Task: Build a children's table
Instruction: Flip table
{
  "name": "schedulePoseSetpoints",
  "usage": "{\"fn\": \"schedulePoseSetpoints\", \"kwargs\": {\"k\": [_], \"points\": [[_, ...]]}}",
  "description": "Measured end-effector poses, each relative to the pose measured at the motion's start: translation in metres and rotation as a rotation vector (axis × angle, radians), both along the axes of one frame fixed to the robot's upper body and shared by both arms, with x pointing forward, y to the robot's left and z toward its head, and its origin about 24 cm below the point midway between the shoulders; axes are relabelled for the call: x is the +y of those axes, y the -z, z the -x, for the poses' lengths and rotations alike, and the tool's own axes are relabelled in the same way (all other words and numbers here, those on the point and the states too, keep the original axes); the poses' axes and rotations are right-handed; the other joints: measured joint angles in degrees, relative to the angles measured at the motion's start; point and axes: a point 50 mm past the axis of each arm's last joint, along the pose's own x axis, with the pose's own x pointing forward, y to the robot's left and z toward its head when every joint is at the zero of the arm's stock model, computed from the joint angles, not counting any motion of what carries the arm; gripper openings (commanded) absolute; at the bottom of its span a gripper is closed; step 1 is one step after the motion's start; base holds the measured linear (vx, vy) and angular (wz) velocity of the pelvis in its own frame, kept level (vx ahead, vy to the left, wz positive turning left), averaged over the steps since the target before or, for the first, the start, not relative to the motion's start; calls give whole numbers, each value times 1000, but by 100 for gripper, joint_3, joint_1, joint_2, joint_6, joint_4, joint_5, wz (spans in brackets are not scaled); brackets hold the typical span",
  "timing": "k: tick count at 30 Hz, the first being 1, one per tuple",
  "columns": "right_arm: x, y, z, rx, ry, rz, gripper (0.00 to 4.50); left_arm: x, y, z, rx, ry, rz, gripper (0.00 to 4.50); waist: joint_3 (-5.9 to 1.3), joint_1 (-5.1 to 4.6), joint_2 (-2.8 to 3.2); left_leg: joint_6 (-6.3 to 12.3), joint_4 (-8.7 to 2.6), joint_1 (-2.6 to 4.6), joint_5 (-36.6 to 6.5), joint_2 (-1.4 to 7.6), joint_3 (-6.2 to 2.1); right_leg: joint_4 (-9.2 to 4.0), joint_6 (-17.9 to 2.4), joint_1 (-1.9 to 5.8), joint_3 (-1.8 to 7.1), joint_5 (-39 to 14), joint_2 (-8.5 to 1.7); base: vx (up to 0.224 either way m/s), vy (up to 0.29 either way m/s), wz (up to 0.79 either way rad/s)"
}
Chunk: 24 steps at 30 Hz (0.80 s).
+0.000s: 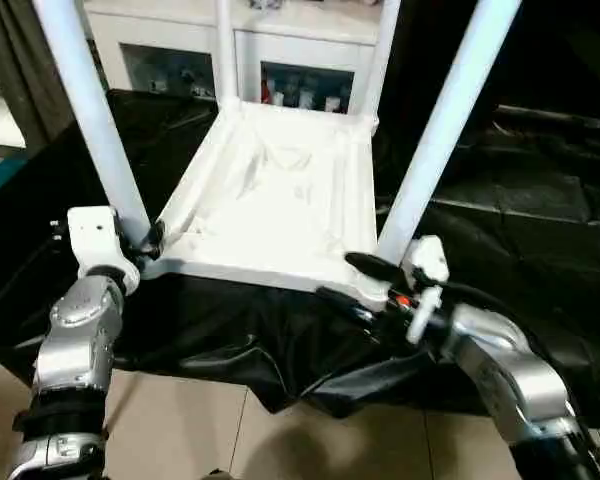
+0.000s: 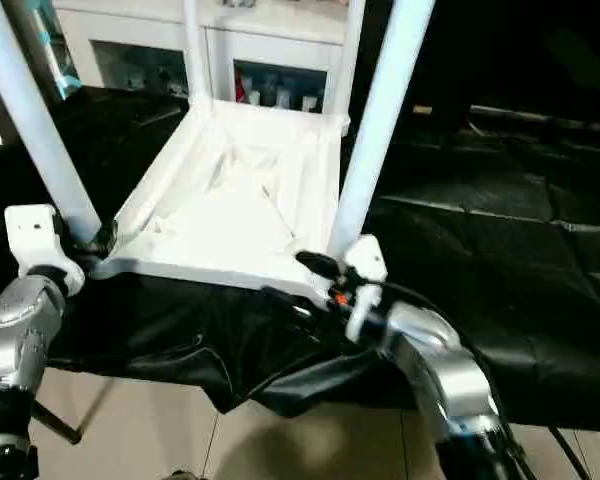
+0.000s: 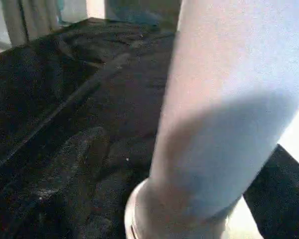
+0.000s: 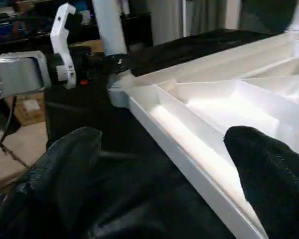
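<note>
Children's table (image 1: 270, 190), inverted on black cloth (image 1: 540, 220) at centre frame, ribbed underside up, all four legs seated and rising past the upper edge; white glass-door cabinet (image 1: 300, 60) behind at upper centre. Top's long axis running from the lower centre of the frame toward the cabinet; leg axes roughly perpendicular to the top, near pair splaying toward upper left and upper right. Inverted placement presumably chosen to expose the corner sockets for leg fitting.

Left gripper (image 1: 150, 240) at lower left, pressed against the base of the near-left leg (image 1: 90, 110) where it enters its socket, probably seating or steadying the joint; fingers spread wide. Right gripper (image 4: 164, 169) at lower right, fingers (image 4: 65, 174) spread wide on either side of the near edge rim (image 4: 189, 149), one above and one below, not visibly clamped; near-right leg (image 1: 445, 120) just behind. Likely stage: late, legs fitted, table awaiting turning upright
</note>
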Motion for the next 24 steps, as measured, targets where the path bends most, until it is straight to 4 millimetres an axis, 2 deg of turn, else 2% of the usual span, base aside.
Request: {"fn": "schedulePoseSetpoints", "kwargs": {"k": [1,5,7,11,12,14,16,21,24], "points": [[0,1,0,2,-2,2,450,-1,1,0,1,-2,12,396,1,15,2,0,0,1,0,0,2,0,-2,-1,2,4,0,0,0,0],[1,2,0,9,-4,7,450,-6,5,0,9,-24,75,382,4,54,6,-10,-5,5,6,3,3,0,-5,-6,1,15,0,0,0,0],[1,3,1,10,-2,9,450,-7,6,1,10,-30,100,349,5,80,8,-12,-10,5,7,7,3,1,-5,-10,-1,15,2,0,0,0],[2,5,2,18,5,3,450,-12,8,0,4,-24,138,338,15,104,25,-13,-14,5,8,9,5,-2,-4,-11,-1,15,4,0,0,0],[2,6,2,20,9,3,450,-14,8,0,0,-28,161,312,16,105,25,-13,-15,4,8,9,6,-5,-4,-12,0,15,4,0,0,0],[1,6,2,22,19,5,450,-17,9,-1,-8,-37,216,306,16,109,25,-13,-15,3,8,9,7,-8,-4,-11,0,15,4,0,0,0],[1,6,2,22,28,5,450,-20,9,-2,-15,-56,258,282,23,117,36,-13,-15,1,8,8,9,-10,-5,-11,0,15,3,0,0,0],[1,8,2,27,61,9,450,-35,7,-3,-18,-83,360,271,64,141,101,-13,-17,-4,8,8,18,-10,-5,-18,3,16,0,0,0,0],[2,12,3,42,92,2,450,-54,3,-3,-33,-84,482,270,68,221,112,-11,-18,-52,10,9,26,0,-6,-68,5,17,-3,0,0,0]]}}
